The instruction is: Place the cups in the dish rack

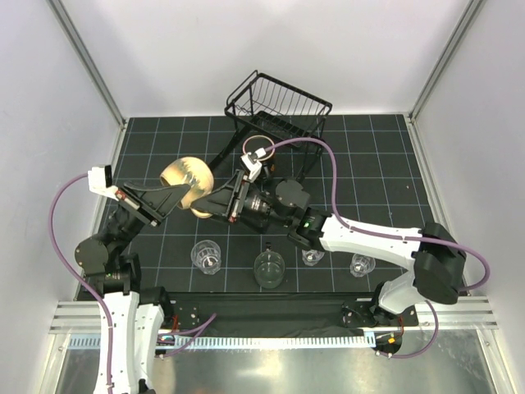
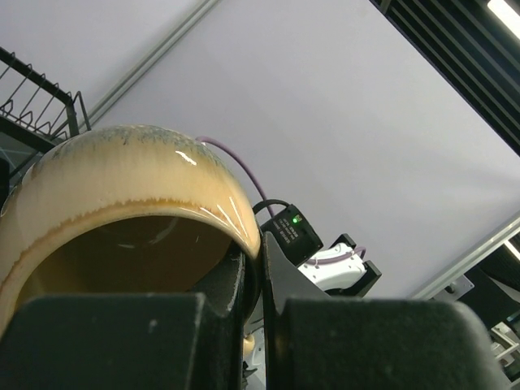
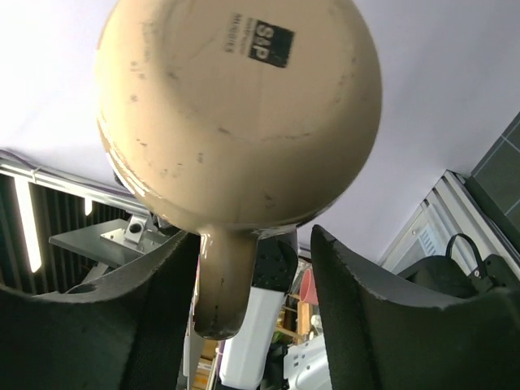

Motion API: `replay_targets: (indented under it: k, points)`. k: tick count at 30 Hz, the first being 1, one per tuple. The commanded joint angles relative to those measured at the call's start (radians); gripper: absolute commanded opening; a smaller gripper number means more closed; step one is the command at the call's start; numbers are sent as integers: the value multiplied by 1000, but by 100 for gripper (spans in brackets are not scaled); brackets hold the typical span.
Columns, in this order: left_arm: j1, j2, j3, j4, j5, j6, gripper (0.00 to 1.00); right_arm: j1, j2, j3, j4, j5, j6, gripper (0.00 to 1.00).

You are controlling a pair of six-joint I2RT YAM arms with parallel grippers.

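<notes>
Mug (image 1: 185, 173): round, beige, held in the air above the black gridded mat (image 1: 369, 164), left of centre and close beside the near left end of the rack's lower frame. It lies on its side, mouth toward the left arm.

Left gripper (image 1: 184, 194): pinched tight on the mug's rim. In the left wrist view, one finger (image 2: 223, 296) sits inside the mouth and the other outside, with the glazed wall (image 2: 122, 187) between them. Pale streaks show in the glaze near the lip.

Right gripper (image 1: 212, 205): reaches in from the right and meets the mug on the side facing away from the left arm. The right wrist view faces the mug's underside (image 3: 244, 106), which has a dark square label near the top. The handle (image 3: 221, 284) hangs down between the two fingers. The jaws stand apart. A clear gap shows between the handle and the right finger (image 3: 366, 317). Whether the left finger touches the handle, I cannot tell.

Rack: black wire, at the far edge of the mat. Its basket is raised and its lower frame runs toward the arms. A corner of its wire (image 2: 32, 97) shows in the left wrist view.

Four clear tumblers stand upright in a loose row near the arm bases: (image 1: 207, 254), (image 1: 269, 268), (image 1: 312, 257), (image 1: 362, 264). The third is partly under the right forearm.
</notes>
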Motion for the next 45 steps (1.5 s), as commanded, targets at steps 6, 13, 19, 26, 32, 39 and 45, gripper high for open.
replay_targets:
  k: [6, 13, 19, 26, 32, 39, 45]
  points:
    - [-14, -30, 2, 159, -7, -29, 0, 6, 32, 55, 127, 11, 7, 33]
    - [-27, -33, -10, 168, 10, -27, 0, 7, 74, 101, 115, -3, -10, 4]
    - [-31, -44, -7, 15, 10, 78, 39, 7, 61, 83, 102, 32, -81, 4]
    - [-27, -82, 48, -446, -47, 385, 96, -19, -9, 84, -124, 115, -261, 4]
    - [-29, -53, 182, -1011, -269, 710, 100, -39, -45, 104, -365, 262, -479, 4]
    - [-29, 13, 266, -1326, -607, 809, 98, -37, 29, 210, -617, 472, -757, 4]
    - [-29, 44, 245, -1294, -566, 780, 95, -39, 176, 319, -700, 626, -978, 4]
